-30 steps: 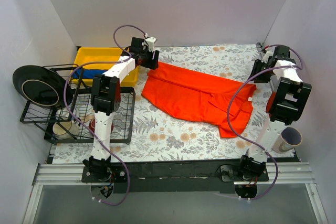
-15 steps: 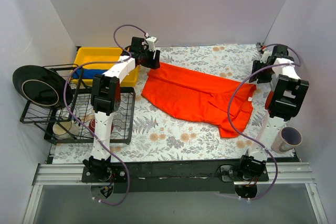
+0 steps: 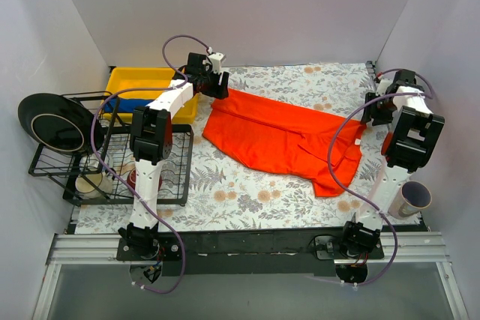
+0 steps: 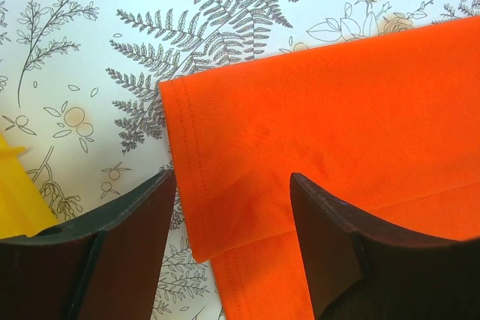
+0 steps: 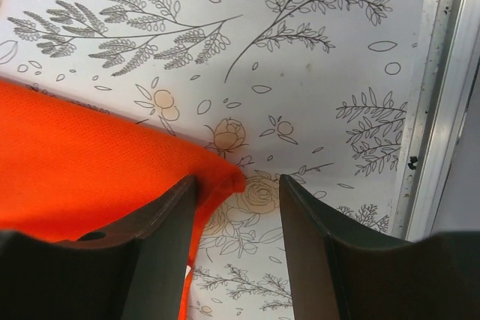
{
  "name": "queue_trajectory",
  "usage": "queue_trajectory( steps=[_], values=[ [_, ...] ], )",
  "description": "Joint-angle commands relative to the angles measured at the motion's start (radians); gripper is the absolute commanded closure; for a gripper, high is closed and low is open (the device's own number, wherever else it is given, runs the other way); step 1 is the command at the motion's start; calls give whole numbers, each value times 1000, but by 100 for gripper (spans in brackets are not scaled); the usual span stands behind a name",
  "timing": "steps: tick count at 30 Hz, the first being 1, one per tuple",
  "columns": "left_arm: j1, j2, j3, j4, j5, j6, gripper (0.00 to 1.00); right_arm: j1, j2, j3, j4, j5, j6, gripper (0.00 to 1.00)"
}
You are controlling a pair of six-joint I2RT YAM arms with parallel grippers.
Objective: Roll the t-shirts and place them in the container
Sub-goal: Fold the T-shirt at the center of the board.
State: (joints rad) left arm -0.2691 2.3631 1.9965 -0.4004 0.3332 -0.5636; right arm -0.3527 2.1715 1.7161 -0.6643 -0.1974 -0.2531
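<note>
mostly flat, fine-knit orange-red t-shirt (image 3: 279, 137)

Lab booth: plain white walls (image 3: 262, 5), aluminium rail (image 3: 247, 249)

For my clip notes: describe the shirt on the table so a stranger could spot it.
On the floral table, across its middle, lies the orange-red t-shirt, spread out. Unlike the blue cloth tucked in the yellow bin at far left, it is out in the open.
</note>
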Motion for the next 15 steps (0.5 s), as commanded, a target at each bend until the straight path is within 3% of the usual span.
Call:
queue_trajectory(
  steps=[1, 10, 13, 15],
  values=[
    [7, -65, 10, -12, -2, 21, 38, -19, 45, -16, -8, -31, -15, 45],
    [8, -53, 10, -23, -22, 45, 37, -31, 109, -6, -14, -117, -40, 52],
    [8, -50, 12, -23, -33, 50, 37, -31, 119, -10, -23, -140, -44, 61],
    [8, -45, 12, -20, -40, 51, 37, -31, 119, -19, -21, -143, -51, 72]
  ],
)
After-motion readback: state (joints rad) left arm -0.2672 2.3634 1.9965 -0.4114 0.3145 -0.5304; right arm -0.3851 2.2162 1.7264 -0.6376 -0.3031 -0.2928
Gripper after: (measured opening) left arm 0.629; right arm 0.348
